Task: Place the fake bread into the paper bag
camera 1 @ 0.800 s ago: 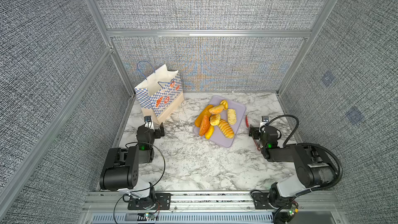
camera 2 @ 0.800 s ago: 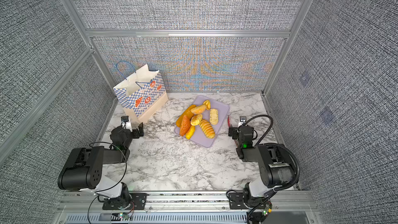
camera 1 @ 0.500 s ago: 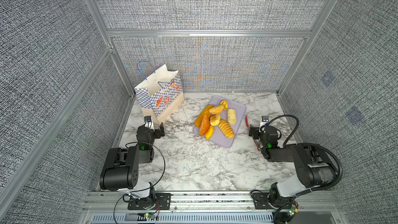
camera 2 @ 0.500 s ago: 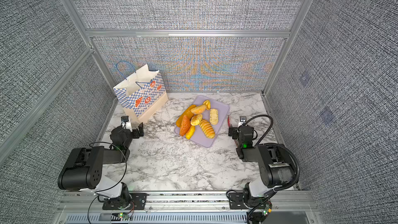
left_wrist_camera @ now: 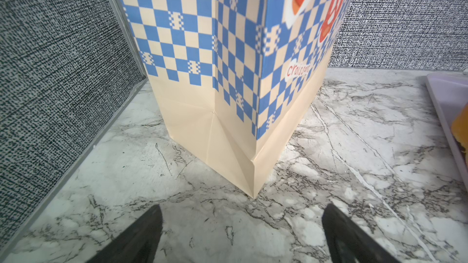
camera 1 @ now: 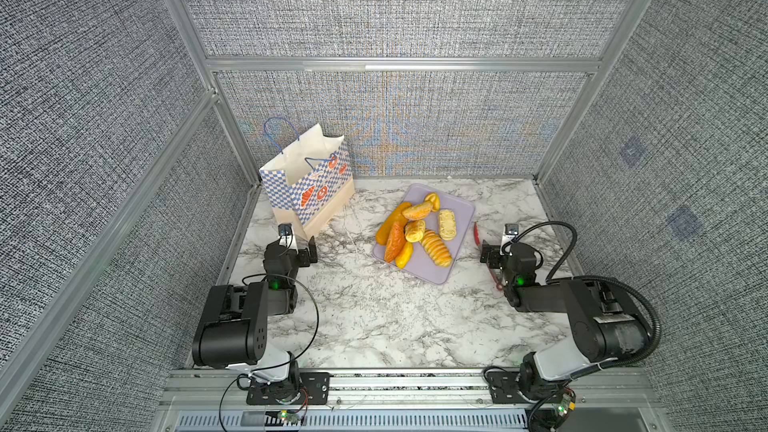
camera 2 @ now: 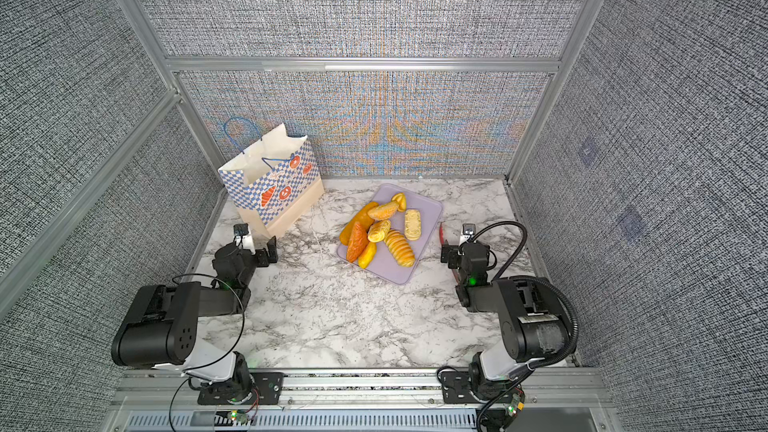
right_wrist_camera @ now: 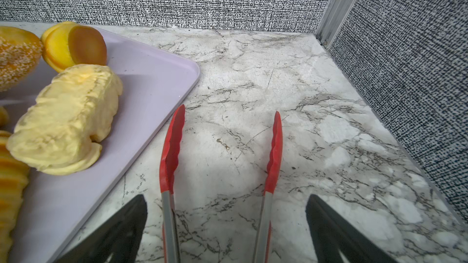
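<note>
Facing the paper bag [camera 1: 309, 189]: your left tool [left_wrist_camera: 241, 213], wide and empty, just short of its corner.
Fake bread [camera 1: 415, 230]: on the tray [camera 1: 432, 274], middle of the worktop [camera 1: 374, 317], left of the tongs [right_wrist_camera: 172, 148].
Right tool [right_wrist_camera: 225, 199]: your nearer arm; wide, straddling the tongs' handles, not gripping.

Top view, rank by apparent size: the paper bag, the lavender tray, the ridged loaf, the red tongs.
1. paper bag, though its top stands nearer the camera
2. lavender tray, close behind
3. ridged loaf
Unranked: red tongs, mostly hidden.
</note>
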